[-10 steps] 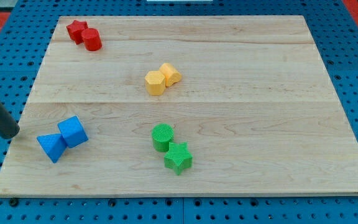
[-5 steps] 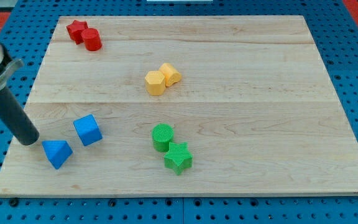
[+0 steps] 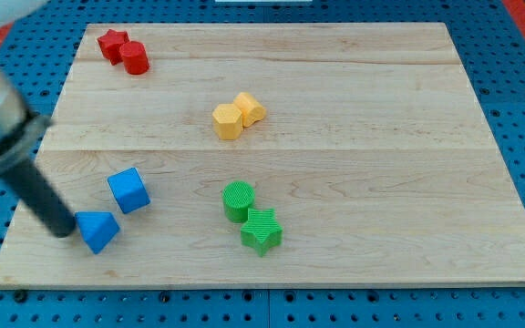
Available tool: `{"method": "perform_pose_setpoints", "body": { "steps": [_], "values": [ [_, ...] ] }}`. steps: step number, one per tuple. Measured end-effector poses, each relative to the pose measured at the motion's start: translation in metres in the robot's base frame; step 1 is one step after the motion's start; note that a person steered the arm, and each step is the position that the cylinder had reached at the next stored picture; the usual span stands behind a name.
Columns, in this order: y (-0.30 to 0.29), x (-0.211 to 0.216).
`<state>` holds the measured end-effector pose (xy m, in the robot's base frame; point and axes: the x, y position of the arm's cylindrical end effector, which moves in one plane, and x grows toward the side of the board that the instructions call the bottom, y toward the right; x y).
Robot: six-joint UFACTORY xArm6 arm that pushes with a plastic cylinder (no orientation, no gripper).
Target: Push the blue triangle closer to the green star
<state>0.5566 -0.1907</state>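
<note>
The blue triangle (image 3: 99, 230) lies near the board's lower left. My tip (image 3: 63, 227) touches its left side. The green star (image 3: 262, 230) sits at the lower middle, well to the right of the triangle, touching a green cylinder (image 3: 238, 200) just above and left of it. A blue cube (image 3: 128, 190) stands just above and right of the triangle, apart from it.
Two yellow blocks (image 3: 237, 116) sit together at the board's middle. A red star (image 3: 111, 44) and a red cylinder (image 3: 135, 57) sit at the upper left. The wooden board (image 3: 381, 137) rests on a blue pegboard; its left edge is near my rod.
My tip moved right and down, pushing the blue triangle right and slightly down, a little closer to the blue cube. The cube shifted right earlier and now rests still. Other blocks have not moved.
</note>
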Motion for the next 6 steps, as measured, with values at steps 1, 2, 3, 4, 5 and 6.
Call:
{"method": "perform_pose_setpoints", "body": {
  "steps": [1,2,3,4,5,6],
  "values": [
    [0.05,0.016],
    [0.023,0.031],
    [0.067,0.018],
    [0.099,0.019],
    [0.088,0.019],
    [-0.032,0.016]
  ]
}}
